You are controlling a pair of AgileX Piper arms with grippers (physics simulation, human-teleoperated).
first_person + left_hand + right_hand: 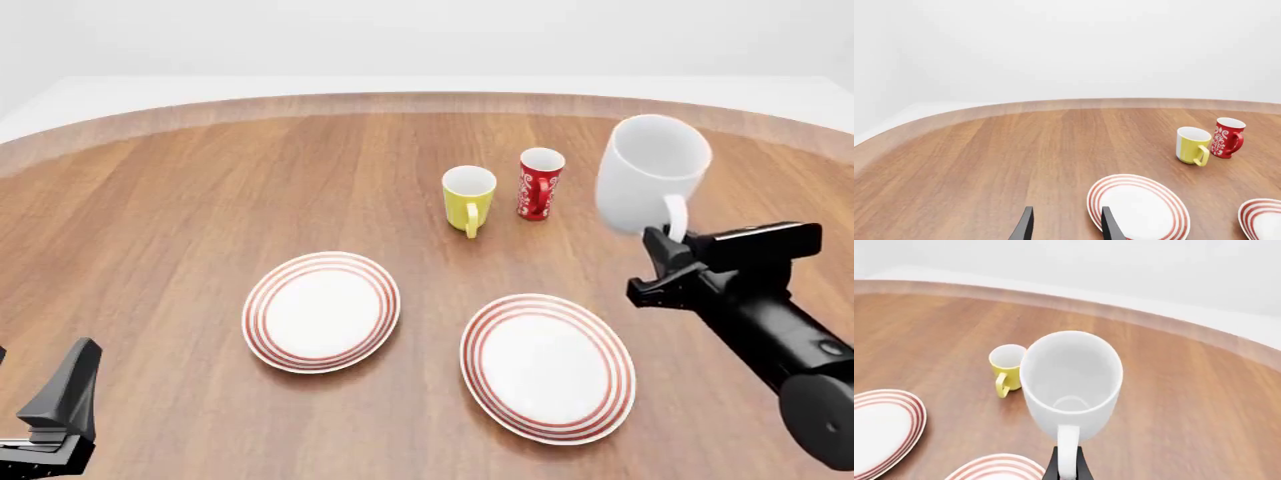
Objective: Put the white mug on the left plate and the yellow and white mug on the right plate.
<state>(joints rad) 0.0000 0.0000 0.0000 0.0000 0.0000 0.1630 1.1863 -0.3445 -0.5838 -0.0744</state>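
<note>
The big white mug [651,175] hangs tilted in the air at the right, above the table. My right gripper [666,243] is shut on its handle [1067,447], and the mug's mouth [1071,375] faces the right wrist camera. The yellow and white mug [467,198] stands upright on the table behind both plates, apart from them. The left plate [320,310] and the right plate [547,365] lie bare side by side. At the near left, my left gripper [1067,227] is open and holds nothing, close to the left plate [1137,207].
A slim red cup [538,183] with white marks stands just right of the yellow and white mug. The wooden table [174,200] runs straight along its far edge. My right arm [787,340] reaches in from the lower right.
</note>
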